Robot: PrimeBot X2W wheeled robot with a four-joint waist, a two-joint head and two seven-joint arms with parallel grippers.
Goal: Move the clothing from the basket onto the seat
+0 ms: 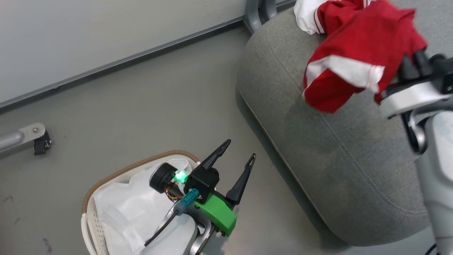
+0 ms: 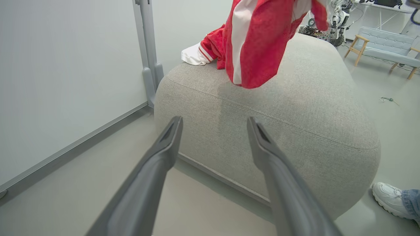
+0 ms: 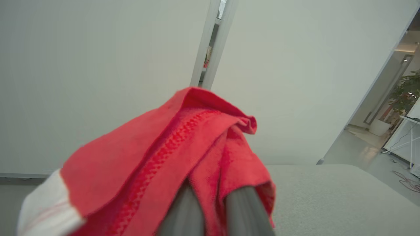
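Item: clothing transfer, basket to seat, risk notes, near to far. Basket [image 1: 141, 164]: at the robot's feet, brown woven rim. The white liner sheet [image 1: 124, 209] shows inside with no red in the part on view, but the left arm covers a good share of it, so more garments may possibly lie beneath. L gripper [image 1: 240, 148]: fingers spread wide, holding nothing, poised over the basket's far rim and aimed at the seat. Risk: a careless dip could hook the liner instead of clothing. Floor [image 1: 141, 106]: bare grey strip btwn basket and seat, where anything that slips off will land. Seat [image 1: 354, 159]: large grey cushion with rounded shoulders and a stitched seam. Red garment w/ white panel [image 1: 354, 53]: pinched in the R gripper [image 1: 413, 60], jaws pressed together on bunched cloth. It hangs just above the seat top, nearer the basket-side edge than the middle. Main risk: if let go here, the hem may land on the rounded shoulder and the soft fabric slide to the floor; carrying it further in over the cushion would be safer. Second risk: in the right wrist view the cloth drapes over both fingers, so it may cling when the jaws part and be dragged back off. Second red-and-white garment [image 2: 203, 52]: already lying on the seat's far end. Person's shoe [image 2: 390, 200]: beside the seat's corner, a hazard if the base rolls that way.
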